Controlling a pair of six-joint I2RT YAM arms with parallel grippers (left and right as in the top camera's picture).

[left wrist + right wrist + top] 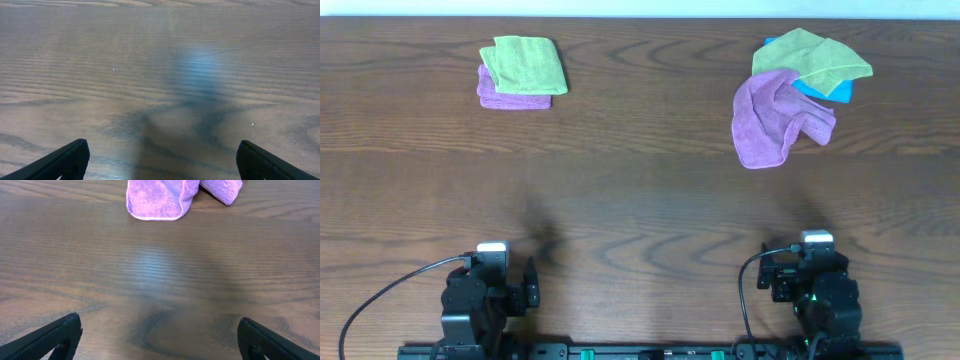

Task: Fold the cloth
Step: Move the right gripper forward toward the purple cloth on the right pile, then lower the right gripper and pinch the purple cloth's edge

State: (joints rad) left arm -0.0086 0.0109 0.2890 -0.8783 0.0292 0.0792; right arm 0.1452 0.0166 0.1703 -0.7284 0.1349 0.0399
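The cloth (767,122) is magenta-purple and lies crumpled at the far right of the table, one flap folded over itself. Its near edge shows at the top of the right wrist view (160,200). I cannot see a label on it. My right gripper (160,337) is open and empty, low over bare wood well short of the cloth; overhead it sits at the near edge (815,265). My left gripper (160,160) is open and empty over bare wood at the near left (492,270).
A lime-green cloth (815,58) lies over a blue item (812,88) just behind the crumpled cloth. At the far left, a folded lime-green cloth (525,65) rests on a folded purple cloth (500,98). The table (640,200) is dark wood.
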